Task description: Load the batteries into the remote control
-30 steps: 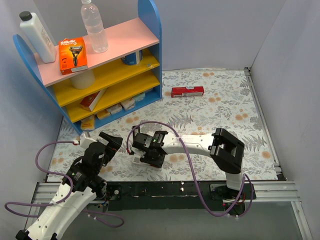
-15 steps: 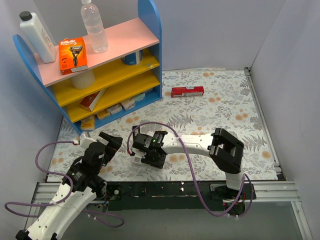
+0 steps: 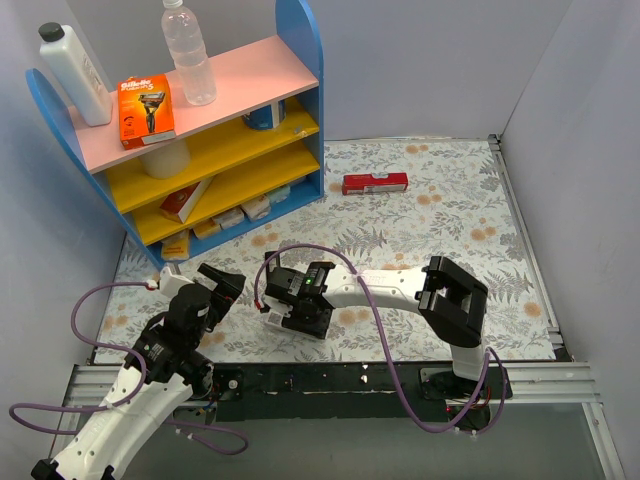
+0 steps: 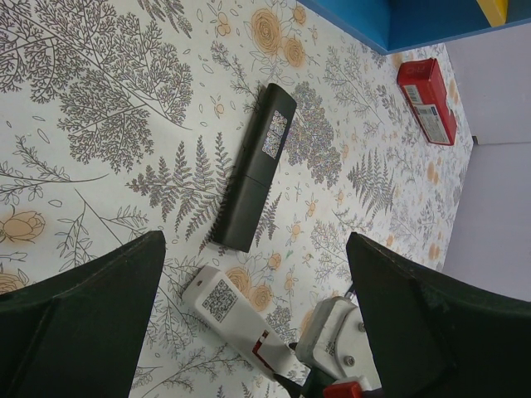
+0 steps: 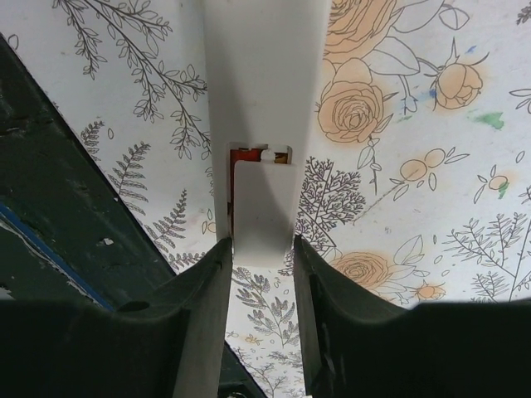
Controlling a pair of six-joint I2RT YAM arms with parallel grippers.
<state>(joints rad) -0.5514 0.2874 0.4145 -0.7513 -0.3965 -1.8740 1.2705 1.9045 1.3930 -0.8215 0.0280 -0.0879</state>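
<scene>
We see the right claw set low over the white remote, its fingers narrow and flanking the loose end of the battery cover. We cannot tell whether they pinch the cover or merely stand just beside it. Under the cover's upper edge a sliver of red shows in the compartment, which we take for a battery already seated; other batteries we cannot make out. The left claw hangs wide and holds nothing, above the desk, with a black remote below it and a red box well apart.

Our worry is the cover. It sits partly over the compartment, and if the fingers push it along while off-centre it may skew and jam, or slip out sideways. Nothing pins the white remote down, so a push could slide the whole body across the desk instead of closing it, and the dark near edge lies close by. A tilt of the remote could also let the red battery roll loose
</scene>
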